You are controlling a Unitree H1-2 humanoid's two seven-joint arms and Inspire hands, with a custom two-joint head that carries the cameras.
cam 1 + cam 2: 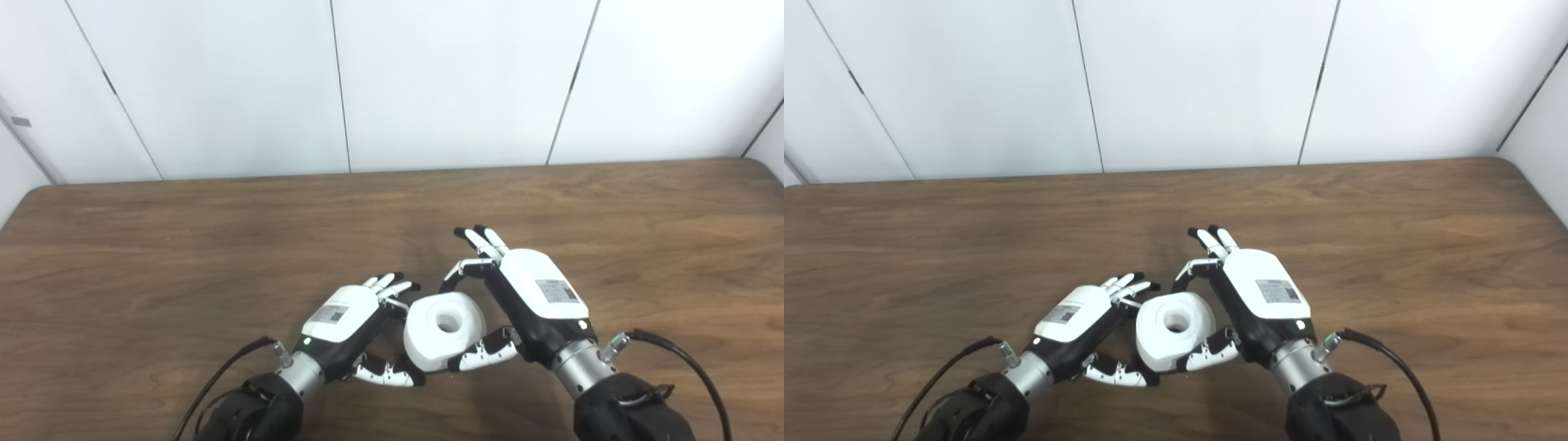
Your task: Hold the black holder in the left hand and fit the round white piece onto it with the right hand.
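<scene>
Both forearms cropped at bottom edge. I see left hand (346,324) and right hand (533,294), fingers spread, flanking round white piece (444,331); grip unclear, holder hidden.

Can't see the black holder anywhere from up here: if it's under the round white piece (444,331), that piece covers it completely. My left hand (346,327) hides its own palm side, so I can't tell what its fingers (392,285) touch behind the roll. Same with my right hand (530,300), whose back blocks the contact (only the thumb and one finger show against the piece). Both forearms are cut off by the bottom edge, and the labels on the hand backs are too small to read.
</scene>
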